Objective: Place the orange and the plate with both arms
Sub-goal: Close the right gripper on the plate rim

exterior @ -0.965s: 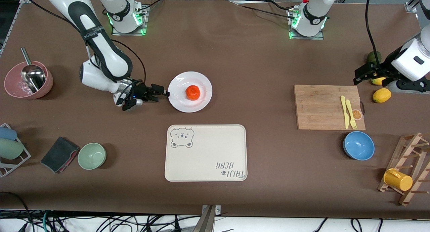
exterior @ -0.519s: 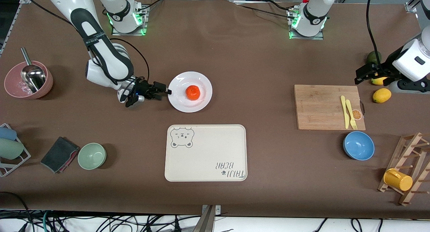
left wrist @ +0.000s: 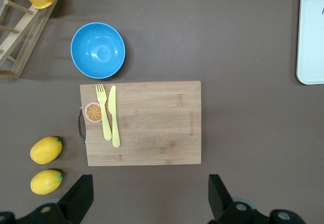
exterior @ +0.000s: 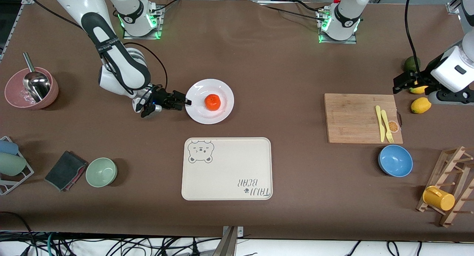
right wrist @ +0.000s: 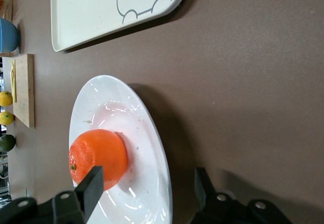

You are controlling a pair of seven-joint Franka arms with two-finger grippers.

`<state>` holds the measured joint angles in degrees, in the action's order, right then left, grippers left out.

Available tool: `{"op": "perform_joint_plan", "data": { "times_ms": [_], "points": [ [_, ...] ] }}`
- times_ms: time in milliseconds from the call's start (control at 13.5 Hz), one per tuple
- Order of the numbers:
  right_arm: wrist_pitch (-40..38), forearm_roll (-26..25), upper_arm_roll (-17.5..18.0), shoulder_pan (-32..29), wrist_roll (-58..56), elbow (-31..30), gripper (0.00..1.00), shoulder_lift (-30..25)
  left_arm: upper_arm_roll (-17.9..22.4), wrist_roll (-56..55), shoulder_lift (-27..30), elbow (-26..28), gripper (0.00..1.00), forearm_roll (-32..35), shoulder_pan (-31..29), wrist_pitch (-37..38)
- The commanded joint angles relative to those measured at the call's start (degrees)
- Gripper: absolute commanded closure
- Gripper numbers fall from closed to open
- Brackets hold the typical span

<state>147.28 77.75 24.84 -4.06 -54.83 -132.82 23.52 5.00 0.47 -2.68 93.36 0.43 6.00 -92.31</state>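
Observation:
The orange (exterior: pixel 212 102) sits on the white plate (exterior: pixel 223 89) near the table's middle, farther from the front camera than the bear-print tray. My right gripper (exterior: pixel 185 100) is open at the plate's rim on the right arm's side, one finger over the rim and one outside it. In the right wrist view the orange (right wrist: pixel 98 158) rests on the plate (right wrist: pixel 147 133) beyond the left finger, with the plate's rim between the open fingers (right wrist: pixel 93 188). My left gripper (exterior: pixel 400 82) is open and empty near the lemons at the left arm's end; its wrist view shows the fingers (left wrist: pixel 80 197) wide apart over bare cloth.
The cream bear tray (exterior: pixel 226 169) lies nearer the front camera than the plate. A cutting board (exterior: pixel 361 118) with yellow cutlery, a blue bowl (exterior: pixel 395 160), lemons (exterior: pixel 420 105), a mug rack (exterior: pixel 448 189), a green bowl (exterior: pixel 101 172) and a pink bowl (exterior: pixel 31 88) stand around.
My right gripper has moved toward the plate until its open fingers straddle the rim. The left arm has hardly moved.

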Motion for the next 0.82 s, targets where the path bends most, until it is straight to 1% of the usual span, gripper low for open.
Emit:
{"op": "perform_joint_plan", "data": {
  "times_ms": [0,148,223,371,594,742],
  "points": [
    [1.3,3.4,0.7,-0.2,-4.2,-1.1,0.27,0.0,-0.2,0.3,-0.1,-0.6,0.0,1.9,0.1,0.8],
    [1.3,7.6,0.7,-0.1,-9.7,-1.5,0.35,0.6,-0.2,0.3,-0.1,-0.6,0.0,1.8,0.0,0.8],
    [1.2,9.0,0.7,-0.2,-11.4,-1.6,0.36,0.7,-0.2,0.3,0.0,-0.6,0.0,1.8,0.0,0.8],
    [1.2,9.3,0.7,-0.1,-11.9,-1.6,0.42,0.8,-0.2,0.2,-0.1,-0.6,0.0,1.8,0.0,0.8],
    [1.3,9.4,0.7,-0.1,-11.9,-1.7,0.55,0.9,-0.2,0.2,-0.1,-0.6,0.0,1.8,0.0,0.8],
    [1.3,10.0,0.7,0.3,-11.9,-1.7,0.57,0.9,-0.2,0.2,-0.1,-0.6,0.0,1.8,0.0,0.8]
  ]
}}
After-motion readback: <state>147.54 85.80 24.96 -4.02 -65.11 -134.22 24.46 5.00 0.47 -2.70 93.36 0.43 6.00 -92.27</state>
